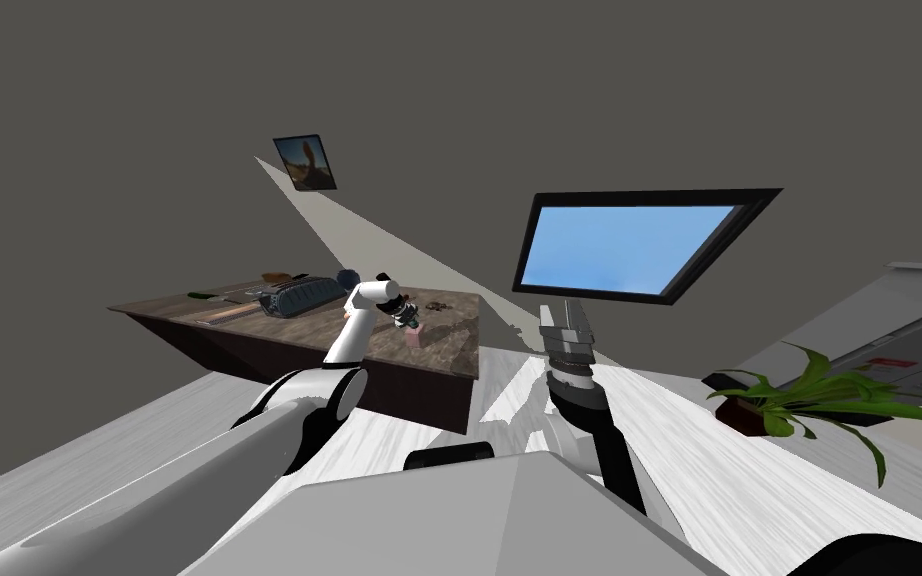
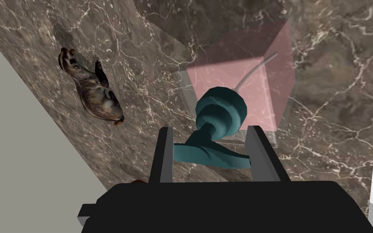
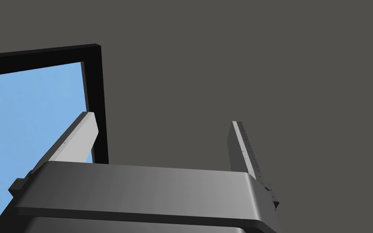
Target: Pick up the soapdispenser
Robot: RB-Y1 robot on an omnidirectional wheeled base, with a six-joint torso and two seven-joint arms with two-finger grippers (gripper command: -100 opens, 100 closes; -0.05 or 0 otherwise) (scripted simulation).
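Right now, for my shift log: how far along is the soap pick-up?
Done: the left pincer is at the soap dispenser. In hand: its fingers press the teal pump's sides. Left: the lift; it seems to rest on the marble counter. Right pincer open, idle.

We see the soap dispenser with a see-through pink body and a teal pump. The counter is brown marble veined white. The animal figure is brown with dark stripes. Our left gripper shows grey fingers on a black box.
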